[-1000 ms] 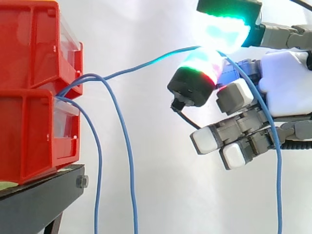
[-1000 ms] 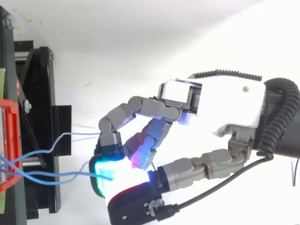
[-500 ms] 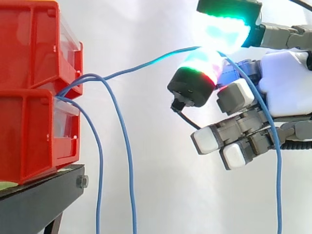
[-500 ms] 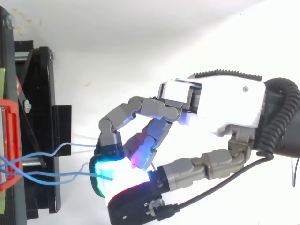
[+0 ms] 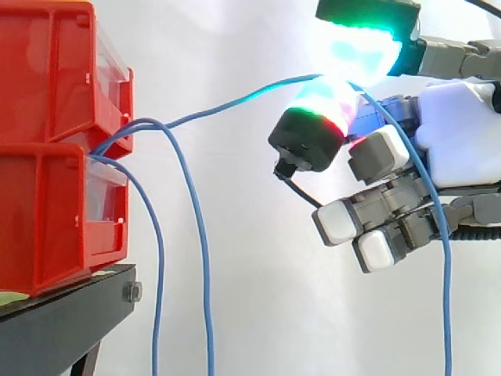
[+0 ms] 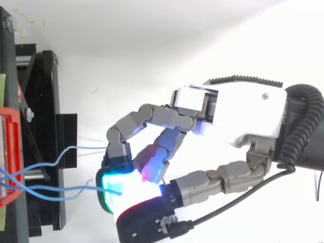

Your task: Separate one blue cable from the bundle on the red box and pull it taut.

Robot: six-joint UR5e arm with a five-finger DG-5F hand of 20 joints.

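Stacked red boxes (image 5: 55, 149) stand at the left on a black stand (image 5: 63, 321). Three blue cables come out between the boxes. One blue cable (image 5: 227, 108) runs up and to the right, nearly straight, into my hand (image 5: 458, 129), where it is pinched between two glowing green and red pads (image 5: 344, 74); past the pinch it drops down the right side. Two loose blue cables (image 5: 196, 235) hang down from the boxes. In the top view my hand (image 6: 228, 116) is right of the red box (image 6: 9, 152), with the held cable (image 6: 66, 190) leading into the pinch.
A white curtain forms the backdrop. The black stand's frame (image 6: 48, 131) sits at the left in the top view. Open space lies between the boxes and my hand.
The loose hanging cables have swung slightly. My hand and the pinched cable have hardly moved.
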